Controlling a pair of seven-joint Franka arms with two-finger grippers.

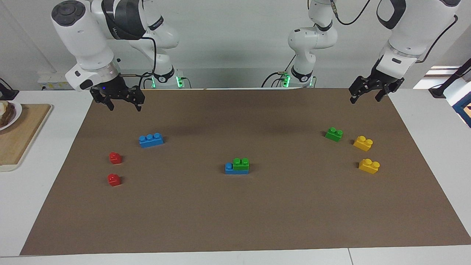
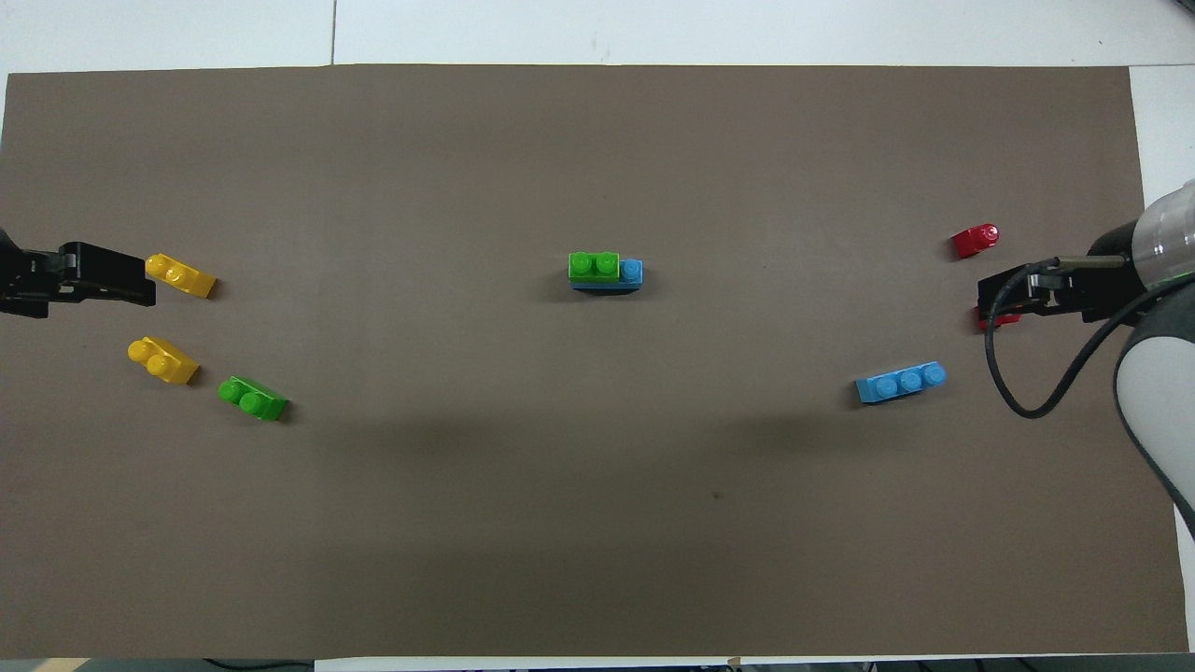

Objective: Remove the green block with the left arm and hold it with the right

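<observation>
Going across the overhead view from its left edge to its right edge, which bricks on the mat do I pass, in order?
Two yellow bricks almost level with each other, loose green brick, green block stacked on a blue brick, loose blue three-stud brick, then red brick. A second red brick sits mostly hidden under the right tool.

Left tool [image 1: 366,95], right tool [image 1: 123,103] raised, apparently spread, empty.

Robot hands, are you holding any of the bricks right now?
No, nothing is held. The left tool and the right tool hang open above the mat. The green block sits on a blue brick.
</observation>
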